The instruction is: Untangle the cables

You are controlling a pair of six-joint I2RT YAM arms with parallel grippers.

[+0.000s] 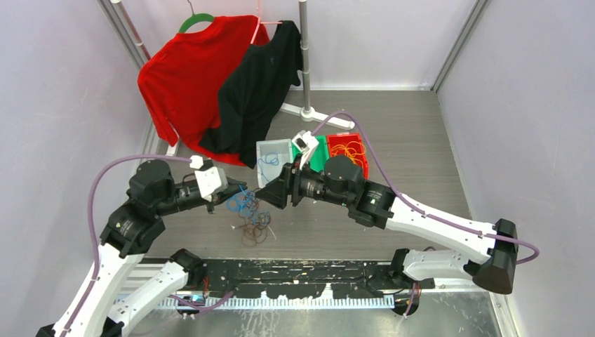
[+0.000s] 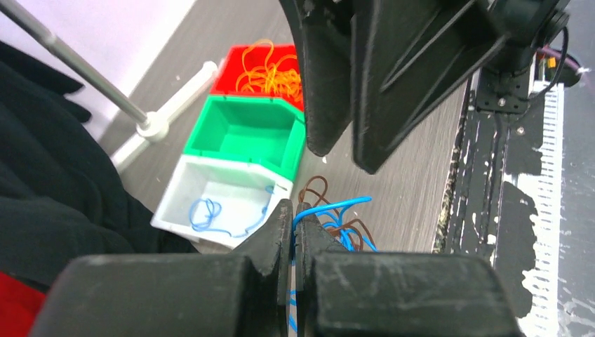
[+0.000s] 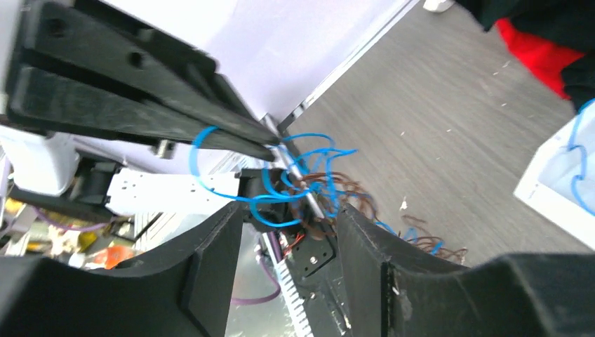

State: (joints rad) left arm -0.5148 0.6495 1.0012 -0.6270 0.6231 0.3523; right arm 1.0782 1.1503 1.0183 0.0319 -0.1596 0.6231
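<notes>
**Left pincer point(image 2: 292, 210) clenched on one blue strand; right pincer point(image 3: 289, 210) released**

A blue cable point(image 2: 330, 206) ran out from between the left fingertips and drooped below them into the tangle point(image 1: 254, 223) of blue and brown wire on the table point(image 1: 421, 140). Opposite, the right pincer's jaws stood apart with nothing pinched, facing that strand. The wires looked light, limp and springy, and likely to snag. A single free loop just beyond the left tip seemed the best hold. Past both pincers sat a white bin point(image 2: 231, 175), a green bin point(image 2: 245, 102) and a red bin point(image 2: 228, 63) holding orange cables point(image 2: 270, 70). A black shirt point(image 2: 56, 175) hung close beside the left pincer, apt to catch.
</notes>
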